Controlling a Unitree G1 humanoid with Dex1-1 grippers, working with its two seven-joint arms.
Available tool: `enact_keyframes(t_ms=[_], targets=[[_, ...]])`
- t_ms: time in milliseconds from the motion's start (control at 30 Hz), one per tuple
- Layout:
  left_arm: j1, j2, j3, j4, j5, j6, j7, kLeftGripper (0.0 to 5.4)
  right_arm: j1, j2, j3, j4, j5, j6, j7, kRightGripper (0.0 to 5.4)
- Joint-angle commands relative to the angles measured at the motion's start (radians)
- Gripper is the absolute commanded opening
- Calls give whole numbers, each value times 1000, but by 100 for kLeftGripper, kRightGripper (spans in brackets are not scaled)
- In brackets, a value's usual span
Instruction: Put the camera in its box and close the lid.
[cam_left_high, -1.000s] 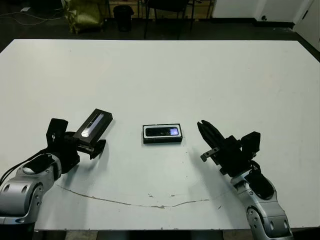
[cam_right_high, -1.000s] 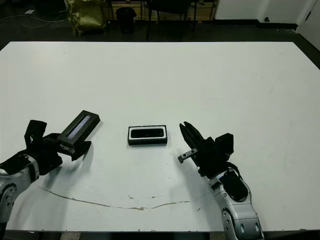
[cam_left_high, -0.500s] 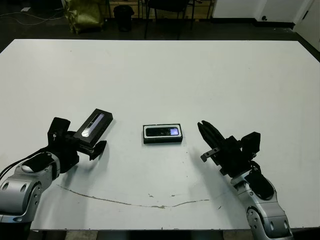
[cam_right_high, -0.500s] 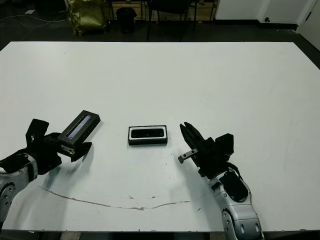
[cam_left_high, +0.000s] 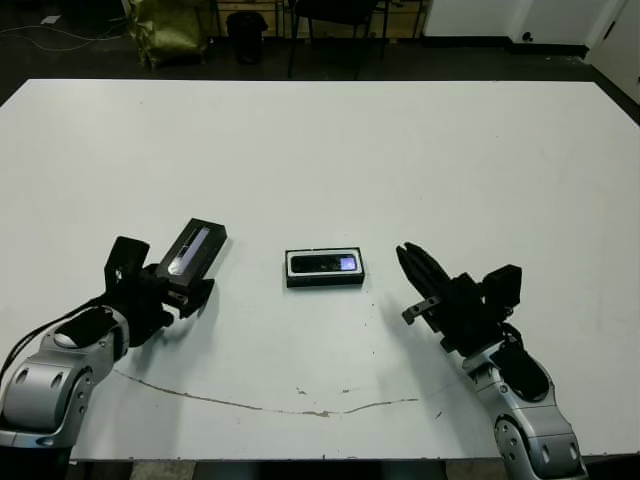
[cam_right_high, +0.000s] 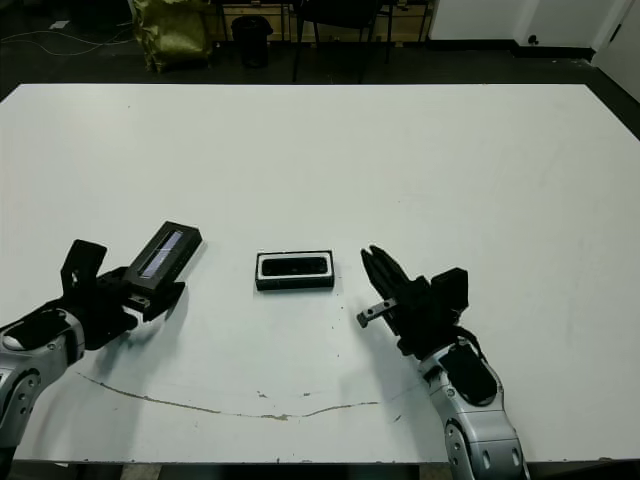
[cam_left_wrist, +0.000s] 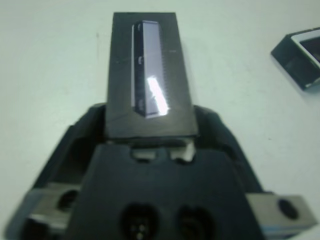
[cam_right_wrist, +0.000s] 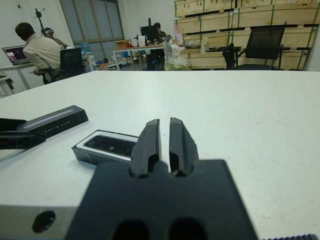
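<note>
The left claw (cam_left_high: 178, 297) grips the lid (cam_left_high: 194, 249), lying left of the box (cam_left_high: 325, 267), which holds the camera (cam_left_high: 327, 264) mid-table (cam_left_high: 400, 150). The right claw (cam_left_high: 415, 275), fingers closed and empty, rests beside the box.

We see a brightly, evenly lit white table (cam_left_high: 400, 150); soft shadows, glare on the lid (cam_left_wrist: 148, 90), wrist foregrounds blurred.

My right gripper (cam_right_wrist: 164, 135) has its two fingers almost pressed together, holding nothing. Just beyond my fingertips the box (cam_right_wrist: 106, 147) lies flat with the camera (cam_right_wrist: 111, 144) inside. The lid (cam_right_wrist: 54, 121) lies on the table beyond it. A person (cam_right_wrist: 41, 51) sits far off.
</note>
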Motion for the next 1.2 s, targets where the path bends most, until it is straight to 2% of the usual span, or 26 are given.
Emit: enact_keyframes(t_ms=[33, 100, 467, 633, 833, 967, 1067, 1200], targets=[[55, 2, -14, 42, 5, 36, -12, 267, 15, -11, -5, 10, -9, 13, -7, 0], [57, 0, -9, 52, 0, 28, -22, 253, 15, -12, -6, 10, -9, 13, -8, 0], [51, 38, -24, 40, -12, 67, -58, 253, 20, -8, -9, 14, 0, 11, -7, 0], [52, 55, -28, 31, -14, 50, -83, 253, 23, -5, -10, 8, 11, 22, -6, 0], [59, 66, 7, -87, -38, 73, -77, 253, 21, -2, -11, 28, 24, 5, 5, 0], [37, 105, 41, -164, -78, 97, -111, 249, 20, -4, -11, 33, 17, -3, 5, 0], [13, 160, 49, -201, -83, 50, -172, 243, 22, -2, -13, 33, 16, 1, -1, 0], [-42, 234, 44, -238, -80, 52, -219, 243, 26, -5, -12, 16, 6, 19, -20, 0]])
